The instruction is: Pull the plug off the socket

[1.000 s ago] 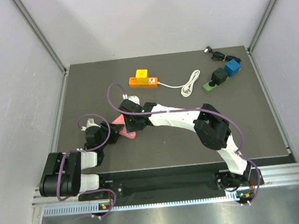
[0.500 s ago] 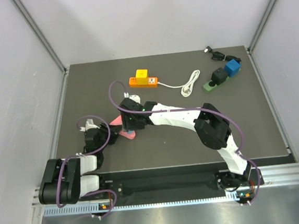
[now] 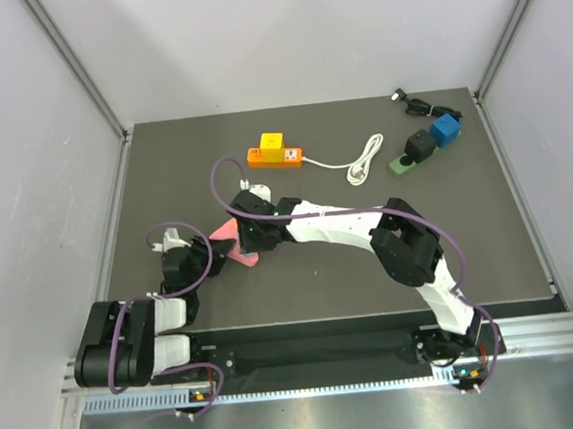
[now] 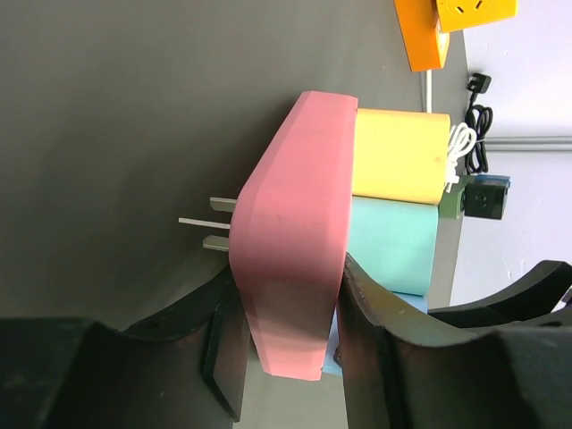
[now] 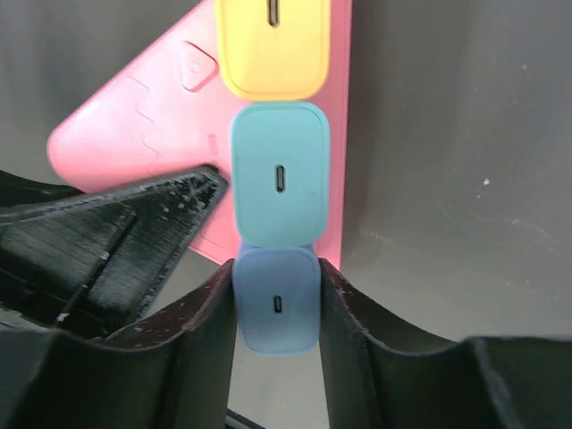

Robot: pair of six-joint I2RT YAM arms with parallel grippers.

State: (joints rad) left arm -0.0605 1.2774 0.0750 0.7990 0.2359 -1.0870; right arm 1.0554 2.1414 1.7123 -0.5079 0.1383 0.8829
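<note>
Seen from above, the pink socket (image 3: 226,230) is held just above the dark desk (image 3: 323,292). The left gripper (image 3: 202,260) meets it from the near left and the right gripper (image 3: 247,240) from the right. Well behind the socket sits an orange power strip (image 3: 273,156), with its white cable (image 3: 365,157) coiled further right. Beyond that are a green, black and blue adapter cluster (image 3: 423,146) and a black cord (image 3: 412,103).

In the left wrist view, the left gripper (image 4: 286,350) is clamped on the socket's (image 4: 290,241) pink body. Metal prongs (image 4: 210,222) stick out of one face. A yellow plug (image 4: 398,152) and a teal plug (image 4: 391,246) sit on the opposite face.

In the right wrist view, the right gripper (image 5: 277,313) is closed on the blue plug (image 5: 275,304). This plug is at the end of the row and touches the teal one (image 5: 279,174), with the yellow one (image 5: 273,45) beyond. A raised mark (image 5: 197,64) on the socket (image 5: 134,134) is not readable.
</note>
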